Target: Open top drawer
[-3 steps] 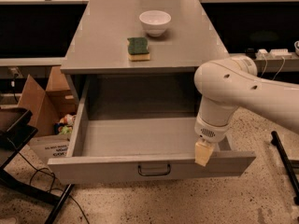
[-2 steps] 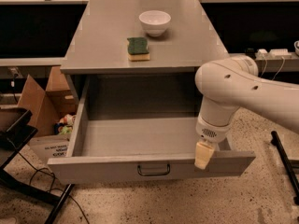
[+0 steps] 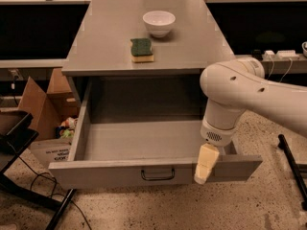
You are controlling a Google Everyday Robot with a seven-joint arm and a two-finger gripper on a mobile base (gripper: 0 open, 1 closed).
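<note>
The gripper hangs at the front edge of the top drawer, to the right of the dark bail handle; its cream tip overlaps the grey front panel and points down towards the floor; it is pinching nothing, though whether it is spread or pressed together, I cannot tell. Above it the thick white arm bends in from the right side of the view and covers the drawer's right rear corner.

The top drawer stands far out from the cabinet, just under the grey cabinet top; its deep grey box lies open to view, with the handle at the centre of the front panel.

On the cabinet top a white bowl sits towards the back; a green sponge with a yellow underside lies nearer the front edge, just left of the bowl and apart from it.

To the left of the drawer an open cardboard box stands on the speckled floor, with small coloured things inside it; a black stand reaches in from the left edge. On the right, behind the arm, white plugs and cables lie on a ledge.
</note>
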